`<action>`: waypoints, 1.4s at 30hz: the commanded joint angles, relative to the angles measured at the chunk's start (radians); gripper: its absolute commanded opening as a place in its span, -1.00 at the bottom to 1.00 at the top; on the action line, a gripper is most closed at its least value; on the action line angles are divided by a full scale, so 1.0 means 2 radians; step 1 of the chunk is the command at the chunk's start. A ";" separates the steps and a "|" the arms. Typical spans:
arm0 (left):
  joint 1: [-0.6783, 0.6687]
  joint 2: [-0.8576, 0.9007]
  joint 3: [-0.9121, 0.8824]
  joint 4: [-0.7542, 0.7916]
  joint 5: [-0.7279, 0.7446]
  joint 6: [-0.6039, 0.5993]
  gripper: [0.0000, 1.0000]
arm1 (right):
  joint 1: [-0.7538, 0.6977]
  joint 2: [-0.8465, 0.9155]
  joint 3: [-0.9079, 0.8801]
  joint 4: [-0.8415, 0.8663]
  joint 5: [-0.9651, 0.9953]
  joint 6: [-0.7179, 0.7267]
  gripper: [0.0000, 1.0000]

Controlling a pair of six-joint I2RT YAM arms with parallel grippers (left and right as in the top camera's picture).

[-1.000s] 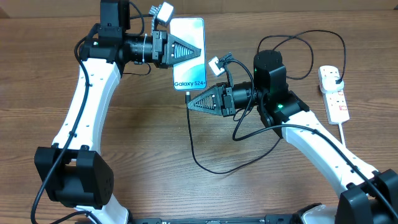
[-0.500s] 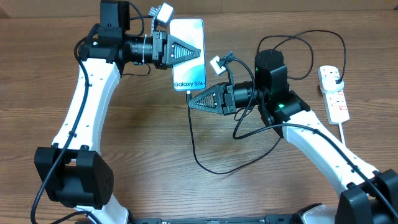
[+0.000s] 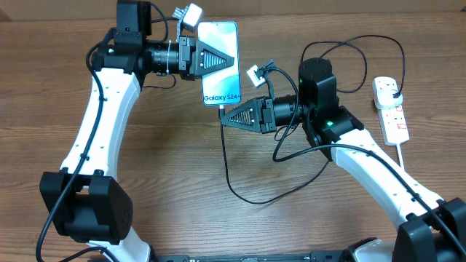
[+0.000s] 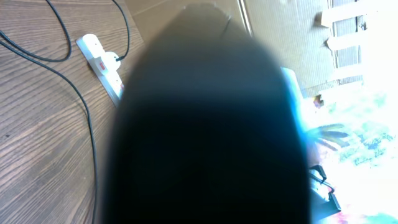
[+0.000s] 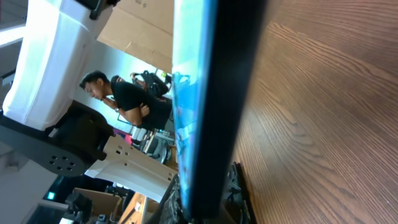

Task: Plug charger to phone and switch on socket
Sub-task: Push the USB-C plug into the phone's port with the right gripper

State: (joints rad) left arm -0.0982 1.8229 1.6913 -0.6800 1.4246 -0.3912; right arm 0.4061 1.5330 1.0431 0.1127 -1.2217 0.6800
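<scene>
Overhead: my left end effector is clamped across the phone, which faces screen up at the far middle of the table. My right end effector sits at the phone's near short edge, where the charger cable meets it. I cannot tell whether its fingers pinch the tip. The socket lies well off to the right.
Left wrist: mostly dark blur, with the socket beyond it.
Right wrist: the phone is edge-on and runs down the middle of the frame.

"Galaxy S24+" in dark letters near the lower end of the phone screen, overhead view, no other text legible in any view
</scene>
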 commanded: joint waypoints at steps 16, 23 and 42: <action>-0.004 -0.022 0.013 0.000 0.016 -0.006 -0.92 | -0.005 0.002 0.003 0.005 0.017 0.006 -0.93; -0.004 -0.022 0.013 -0.001 0.015 -0.002 -0.92 | -0.005 0.002 0.003 0.018 0.017 0.017 -0.93; -0.007 -0.022 0.013 0.000 0.016 -0.002 -0.92 | -0.005 0.002 0.003 0.018 0.021 0.027 -0.93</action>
State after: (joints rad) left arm -0.0986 1.8229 1.6913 -0.6823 1.4239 -0.3939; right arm 0.4057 1.5330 1.0431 0.1383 -1.2045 0.7292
